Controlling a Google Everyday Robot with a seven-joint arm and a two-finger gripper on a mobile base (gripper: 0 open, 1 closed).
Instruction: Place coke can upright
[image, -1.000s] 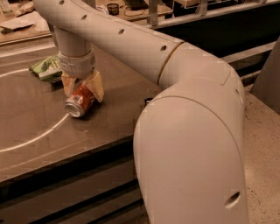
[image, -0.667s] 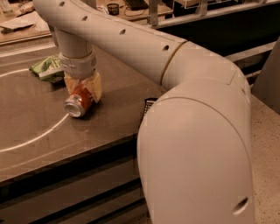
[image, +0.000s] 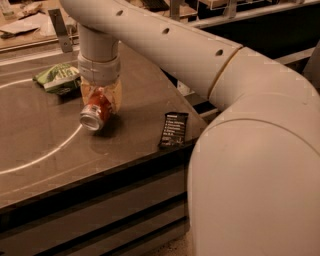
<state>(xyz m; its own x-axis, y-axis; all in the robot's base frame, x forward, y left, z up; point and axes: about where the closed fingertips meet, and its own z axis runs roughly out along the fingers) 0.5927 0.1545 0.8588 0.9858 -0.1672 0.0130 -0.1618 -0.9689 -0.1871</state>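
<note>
Red-orange coke can (image: 97, 111), silver end. Pale amber gripper (image: 101, 97) clasping it on the table (image: 40, 150); see-through fingers (image: 116, 94). Off-white arm (image: 165, 45), small dark holes in a row. Dark brown table, thin white curved line. Green-and-white bag (image: 59, 78). Black wrapper (image: 174, 129), white print.

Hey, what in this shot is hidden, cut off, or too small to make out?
All in the camera view:
- coke can: its upper end is covered by the gripper closed on it, over the table's middle.
- snack bag: right end behind the gripper.
- black wrapper: print too small to read.
- table: cut by the left edge; right side hidden by the arm.
</note>
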